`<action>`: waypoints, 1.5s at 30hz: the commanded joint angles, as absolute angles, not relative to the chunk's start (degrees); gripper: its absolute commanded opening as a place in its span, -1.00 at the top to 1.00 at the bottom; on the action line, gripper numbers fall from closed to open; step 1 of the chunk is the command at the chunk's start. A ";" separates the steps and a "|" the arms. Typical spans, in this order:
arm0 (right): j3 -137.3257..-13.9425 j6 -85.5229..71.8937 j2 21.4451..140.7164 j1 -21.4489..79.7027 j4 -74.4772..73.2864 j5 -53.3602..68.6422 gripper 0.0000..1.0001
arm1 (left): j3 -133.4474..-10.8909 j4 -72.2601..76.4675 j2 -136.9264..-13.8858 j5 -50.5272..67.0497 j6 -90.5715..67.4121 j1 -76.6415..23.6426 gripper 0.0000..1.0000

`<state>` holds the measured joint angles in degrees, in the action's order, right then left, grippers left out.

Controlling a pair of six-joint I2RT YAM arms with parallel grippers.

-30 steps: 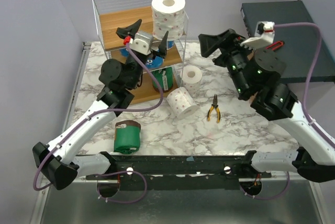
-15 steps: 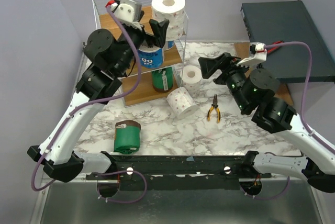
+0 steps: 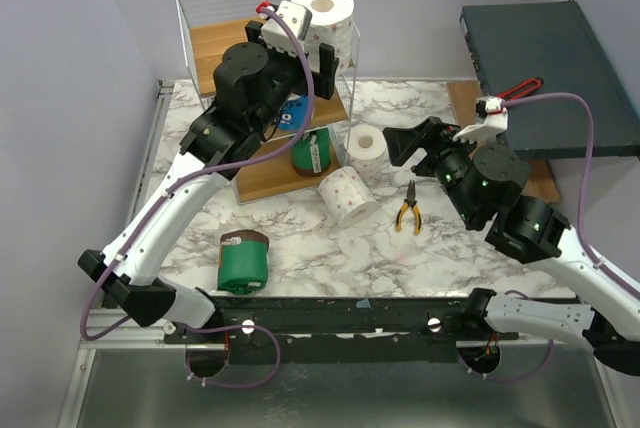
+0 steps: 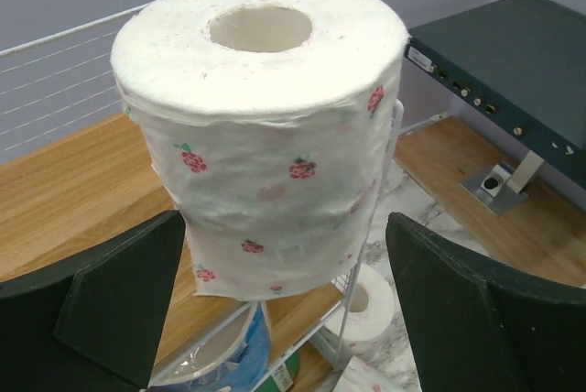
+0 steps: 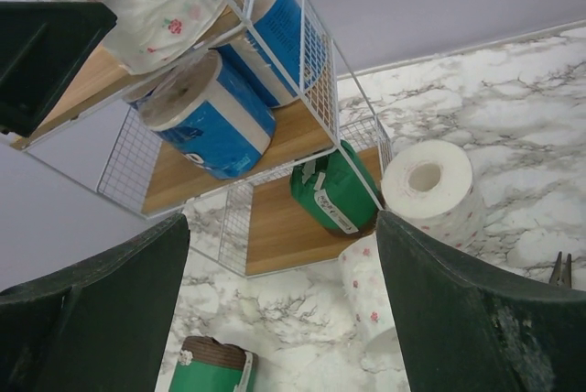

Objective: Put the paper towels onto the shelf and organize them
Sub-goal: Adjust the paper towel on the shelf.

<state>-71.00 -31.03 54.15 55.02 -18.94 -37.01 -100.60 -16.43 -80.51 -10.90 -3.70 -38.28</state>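
At the far-left corner of the marbled worktop stands the shelf, thin white wire around three smooth light-brown boards. On its top board, at the right end, a fat white roll sits upright. Its soft paper is crinkled and dotted with small pink-red sprigs, and its round hollow core faces up. My left jaws are spread wide and hold nothing; their dark matte fingers flank that roll low on either side, and I cannot tell whether they touch it. The middle board carries two blue rolls in glossy film, and the lowest board a green-wrapped roll. Just off the shelf's right side, an upright white roll and a tipped speckled roll sit close together on the worktop. Another green roll with a brown end lies toward the near-left corner. Yellow-handled pliers lie near the middle. My right jaws gape wide and empty above the worktop, right of centre, facing the shelf. A flat dark box sits at the far-right corner.
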 commanded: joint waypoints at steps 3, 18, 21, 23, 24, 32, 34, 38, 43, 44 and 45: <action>-69.19 -31.85 51.88 55.14 -21.05 -39.67 -0.71 | -103.15 -14.59 -83.58 -15.94 -1.32 -37.52 -0.93; -64.75 -32.40 51.04 55.18 -21.53 -41.45 -0.70 | -104.87 -10.96 -87.37 -16.66 -2.36 -33.52 -0.90; -64.14 -32.59 51.13 55.12 -21.53 -41.57 -0.70 | -105.10 -10.06 -88.02 -16.68 -1.81 -33.18 -0.90; -63.84 -32.56 51.24 55.16 -21.53 -41.59 -0.70 | -105.48 -9.60 -88.69 -16.72 -1.29 -33.01 -0.90; -63.74 -32.56 51.28 55.17 -21.53 -41.66 -0.70 | -105.84 -9.37 -89.01 -16.85 -0.96 -32.91 -0.90; -62.47 -32.67 50.89 55.12 -21.58 -42.10 -0.70 | -110.21 -9.81 -92.90 -17.86 1.21 -31.92 -0.90; -62.15 -32.57 50.67 55.23 -21.62 -42.41 -0.70 | -111.31 -9.99 -94.03 -18.22 1.66 -31.69 -0.90; -61.71 -32.28 50.39 55.15 -21.81 -42.81 -0.70 | -113.01 -10.30 -95.82 -19.28 2.44 -31.42 -0.90; -61.01 -31.93 50.14 55.11 -21.88 -43.37 -0.70 | -112.96 -9.02 -96.83 -20.45 3.21 -31.29 -0.90; -60.93 -31.90 50.18 55.11 -21.88 -43.33 -0.70 | -112.94 -8.71 -97.05 -20.62 3.33 -31.28 -0.90; -60.76 -31.90 50.16 55.11 -21.88 -43.46 -0.70 | -112.95 -8.50 -97.28 -20.82 3.55 -31.20 -0.90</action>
<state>-61.84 -32.08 50.92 55.02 -20.69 -41.25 -111.33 -10.57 -95.98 -17.54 1.72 -31.83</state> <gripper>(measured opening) 0.851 0.952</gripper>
